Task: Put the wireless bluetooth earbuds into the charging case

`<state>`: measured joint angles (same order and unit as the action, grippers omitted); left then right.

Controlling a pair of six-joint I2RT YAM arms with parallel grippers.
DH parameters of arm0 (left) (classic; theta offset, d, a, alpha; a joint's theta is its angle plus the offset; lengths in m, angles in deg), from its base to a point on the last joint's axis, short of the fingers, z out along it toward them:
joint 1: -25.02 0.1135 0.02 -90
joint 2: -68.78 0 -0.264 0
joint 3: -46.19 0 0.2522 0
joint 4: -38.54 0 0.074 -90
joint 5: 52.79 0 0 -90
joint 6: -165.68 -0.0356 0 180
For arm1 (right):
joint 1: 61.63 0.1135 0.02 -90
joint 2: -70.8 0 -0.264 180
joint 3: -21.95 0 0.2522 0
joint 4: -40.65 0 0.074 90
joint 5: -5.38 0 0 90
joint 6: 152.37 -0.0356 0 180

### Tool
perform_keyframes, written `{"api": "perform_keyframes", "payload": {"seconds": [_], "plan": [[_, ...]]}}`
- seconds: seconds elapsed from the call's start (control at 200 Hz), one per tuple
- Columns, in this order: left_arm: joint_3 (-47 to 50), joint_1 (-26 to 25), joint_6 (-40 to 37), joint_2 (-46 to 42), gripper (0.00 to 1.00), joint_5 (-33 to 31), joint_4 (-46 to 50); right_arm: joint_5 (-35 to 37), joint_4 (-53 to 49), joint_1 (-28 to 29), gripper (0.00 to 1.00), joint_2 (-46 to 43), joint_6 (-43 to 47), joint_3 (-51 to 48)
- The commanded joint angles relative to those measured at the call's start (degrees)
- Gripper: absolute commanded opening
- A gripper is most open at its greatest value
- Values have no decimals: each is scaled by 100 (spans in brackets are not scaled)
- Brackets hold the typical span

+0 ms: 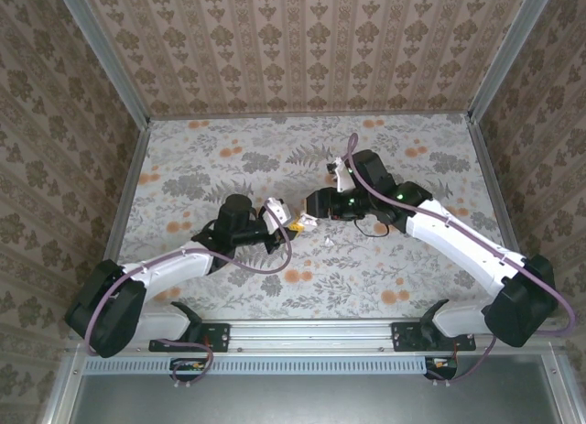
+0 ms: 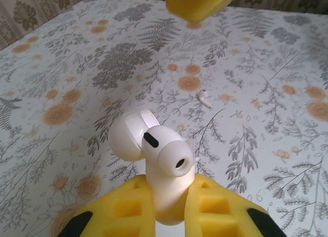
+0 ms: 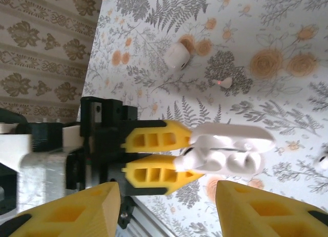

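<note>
The left gripper point(image 1: 286, 221) was pressed shut on the charging case point(image 3: 230, 155), near the middle of the flowered table point(image 1: 183, 168). The case's lid stood open, and the yellow pads point(image 3: 154, 139) of that gripper covered its near end. In the left wrist view a white, earbud-like piece point(image 2: 164, 152) with a dark slot and a round hole rose from between the pads. Whether it sat in a well of the case could not be told.

Beyond the case a loose earbud point(image 2: 205, 98) lay on the cloth, apart from everything else. A white rounded lump point(image 3: 177, 55) lay farther off on the table.

To the right, the right gripper point(image 1: 316, 204) hovered close to the case. Its fingers point(image 3: 256, 211) were spread wide with nothing between them, and one yellow tip hung above the case in the left wrist view.
</note>
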<state>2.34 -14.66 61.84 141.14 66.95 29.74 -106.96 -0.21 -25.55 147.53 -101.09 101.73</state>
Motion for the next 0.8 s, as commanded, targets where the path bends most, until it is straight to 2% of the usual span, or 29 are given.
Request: {"api": "perform_keyframes", "payload": {"seconds": [0.0, 0.575, 0.795], "plan": [[-160, -60, -193, -98, 0, -419, 60, 227, -330, 194, 52, 210, -584, 271], [-77, -128, -250, -178, 0, -320, -93, 188, -459, 273, 47, 935, -792, 385], [63, -114, -169, -213, 0, -319, -236, 5, 107, -43, 43, 588, -1203, -51]]}}
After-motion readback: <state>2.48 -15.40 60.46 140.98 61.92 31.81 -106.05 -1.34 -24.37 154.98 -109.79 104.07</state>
